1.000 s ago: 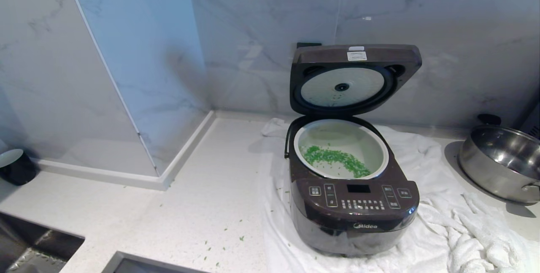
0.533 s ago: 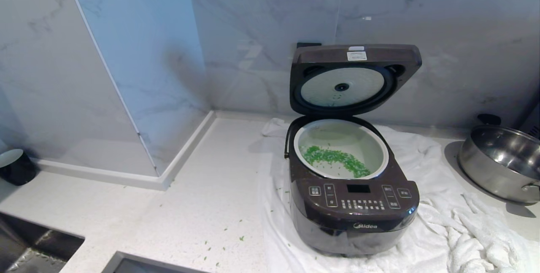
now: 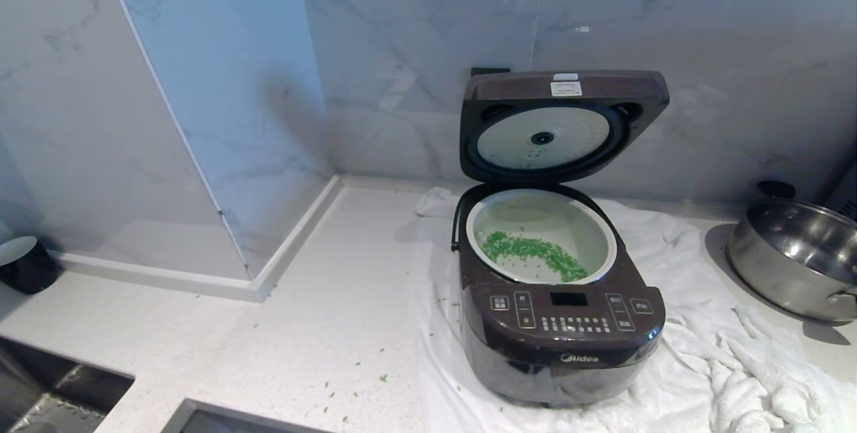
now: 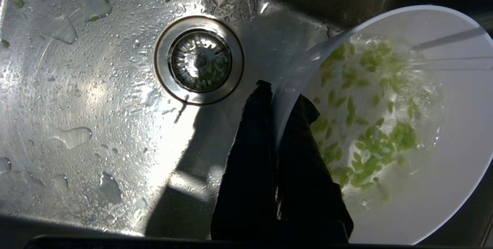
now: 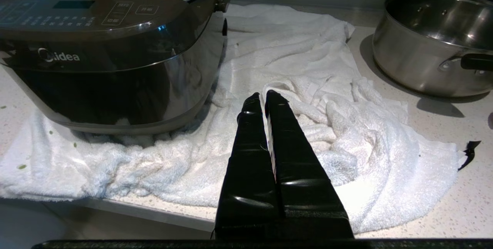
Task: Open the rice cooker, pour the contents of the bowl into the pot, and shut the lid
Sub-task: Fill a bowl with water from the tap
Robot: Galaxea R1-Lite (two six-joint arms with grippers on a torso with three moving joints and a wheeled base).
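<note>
Head view: the rice cooker (image 3: 561,299) sits on a white towel (image 3: 730,359), lid (image 3: 562,122) raised, green contents (image 3: 532,252) in its pot (image 3: 542,235).

Left wrist view: the left gripper (image 4: 278,97) pinches the bowl (image 4: 431,187) rim above a wet sink (image 4: 77,99).

Right wrist view: the right gripper (image 5: 265,97), fingers pressed together, hovers beside the cooker.

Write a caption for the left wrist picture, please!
Left gripper shut on the bowl rim, green bits inside, above a wet steel sink.

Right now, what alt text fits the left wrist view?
The left hand pinches the rim of the bowl, which holds wet green contents, over a wet steel sink with a round drain.
</note>
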